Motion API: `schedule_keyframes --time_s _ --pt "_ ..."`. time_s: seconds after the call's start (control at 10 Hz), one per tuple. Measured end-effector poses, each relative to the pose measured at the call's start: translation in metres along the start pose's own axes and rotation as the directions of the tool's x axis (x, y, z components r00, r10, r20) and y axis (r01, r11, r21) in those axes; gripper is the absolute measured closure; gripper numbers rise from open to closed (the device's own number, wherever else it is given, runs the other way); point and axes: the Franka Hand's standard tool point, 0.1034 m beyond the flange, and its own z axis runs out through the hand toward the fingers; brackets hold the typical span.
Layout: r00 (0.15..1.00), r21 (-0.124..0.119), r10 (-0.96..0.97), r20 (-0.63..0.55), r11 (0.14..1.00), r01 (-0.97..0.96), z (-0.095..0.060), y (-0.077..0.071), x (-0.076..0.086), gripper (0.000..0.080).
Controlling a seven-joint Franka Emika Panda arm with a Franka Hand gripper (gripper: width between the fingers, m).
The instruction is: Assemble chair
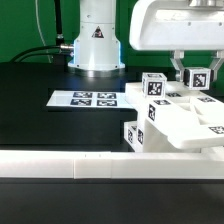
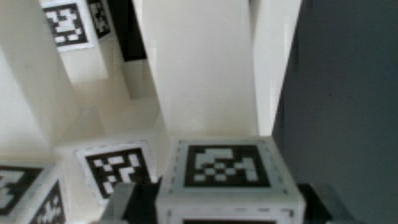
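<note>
- Gripping a tagged leg cube (image 1: 197, 78), the pincer (image 1: 196, 84) has its fingers closed against the cube's sides.
- Directly beneath the pincer sits the partly joined chair (image 1: 180, 122), near the border rail (image 1: 100, 163).
- Seating looks the step in hand; next, careful alignment.
- Black worktop (image 1: 40, 110), green backdrop, marker board (image 1: 88, 99) well aside.

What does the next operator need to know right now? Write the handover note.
Gripper: fingers either side of a tagged white block above the chair parts; a firm grip cannot be confirmed.
Chair parts: white panels and tagged cubes clustered against the white border rail, at the exterior view's right.
Marker board: flat on the black table.
Done: some pieces look joined.
Left: seat this block, finish the chair.
</note>
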Motion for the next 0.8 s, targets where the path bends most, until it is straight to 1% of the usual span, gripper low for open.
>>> schedule_keyframes --time_s 0.2,0.3,0.4,0.5,0.8 --pt "0.979 0.003 0.202 0.001 0.979 -0.202 0.0007 0.0002 -0.0001 0.0518" --pt "0.943 0.006 0.332 0.003 0.943 -0.332 0.0008 -0.0009 -0.0004 0.0518" --pt "0.890 0.012 0.455 0.007 0.890 -0.455 0.0007 -0.0032 -0.0006 0.0518" --pt "0.848 0.012 0.530 0.008 0.848 -0.530 0.0007 -0.0069 -0.0012 0.0518" --pt "0.762 0.014 0.647 0.013 0.762 -0.647 0.0011 -0.0066 -0.0012 0.0519"
